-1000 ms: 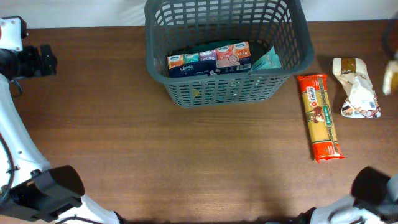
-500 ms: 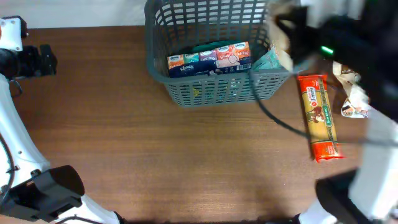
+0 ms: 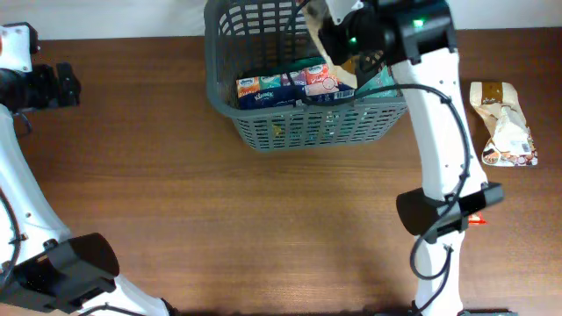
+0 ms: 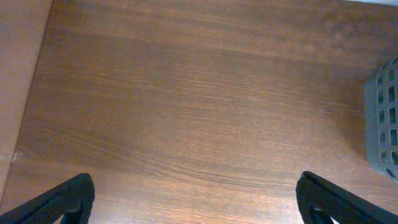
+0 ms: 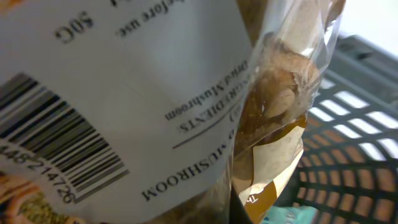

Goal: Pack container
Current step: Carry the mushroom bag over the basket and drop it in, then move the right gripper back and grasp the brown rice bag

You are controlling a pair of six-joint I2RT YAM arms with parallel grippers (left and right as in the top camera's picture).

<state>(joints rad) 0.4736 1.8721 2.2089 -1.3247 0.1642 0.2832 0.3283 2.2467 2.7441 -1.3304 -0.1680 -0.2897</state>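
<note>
The dark grey slotted basket (image 3: 312, 123) stands at the back middle of the table, with a tissue multipack (image 3: 294, 83) and a teal packet (image 3: 384, 82) inside. My right gripper (image 3: 338, 39) hangs over the basket's inside, shut on a clear dried mushroom packet (image 5: 155, 93) that fills the right wrist view and hides the fingers. The basket's lattice (image 5: 354, 124) shows behind the packet. My left gripper (image 3: 66, 85) is open and empty at the far left, its fingers wide apart over bare wood (image 4: 196, 199). A corner of the basket (image 4: 382, 118) shows at that view's right edge.
Another mushroom packet (image 3: 505, 123) lies on the table right of the basket. A red pasta packet is almost hidden under my right arm; only its end (image 3: 477, 219) shows. My right arm stretches from the front edge up to the basket.
My right arm has swung in from the right edge to over the basket, carrying the mushroom packet. It now covers the pasta packet. The left arm has not moved.
</note>
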